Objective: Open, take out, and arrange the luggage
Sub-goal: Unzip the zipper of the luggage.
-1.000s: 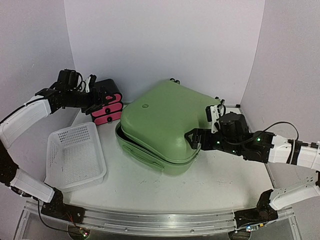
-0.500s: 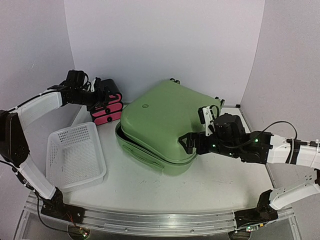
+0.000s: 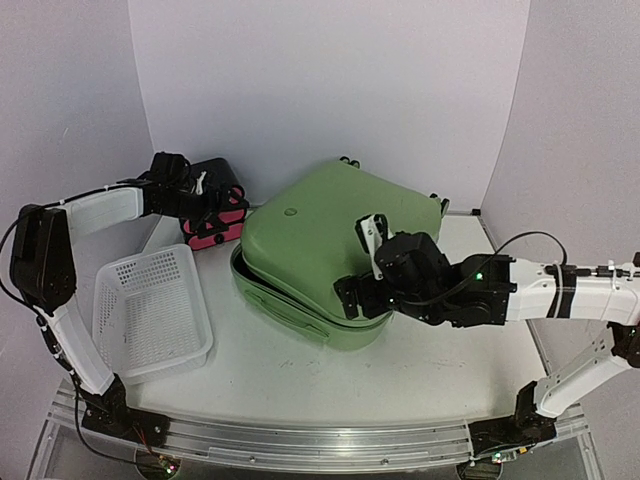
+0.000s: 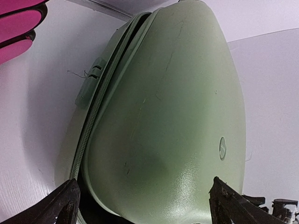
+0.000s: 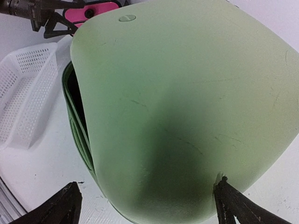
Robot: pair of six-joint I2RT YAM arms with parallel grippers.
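A white perforated basket [image 3: 150,315] sits left of the luggage [image 3: 320,240] and a little nearer the arm bases. It stands apart from the shell, with a strip of bare surface [image 3: 400,380] between them.

Farther back on the luggage's left, the left hand [image 3: 225,203] has its fingers spread apart with nothing between them. It is right at a small black drawer box with pink fronts [image 3: 235,178]; whether it touches the box cannot be told. The hand faces the luggage, and its wrist view looks along the green lid. The drawer box stands just beside the luggage's far left corner.

The luggage lies flat in the middle of the surface, with its domed light-green lid upward. It is turned diagonally, so its long axis runs from the near left to the far right. The black wheels [image 3: 347,160] are on the far-right end, pointing toward the back wall. The opposite end, which carries a moulded handle [image 3: 290,312], points toward the basket and the arm bases. A small round badge [image 3: 290,211] marks the lid near its left corner. The lid is not fully seated. A dark gap shows between the two shells along the left and near-left edges, with the zipper seam following it.

At the luggage's near-right corner, the right hand [image 3: 352,298] is low against the rim, with its fingers wide apart. In its wrist view the lid's rounded corner fills the space between them. Whether either finger touches the shell cannot be told.
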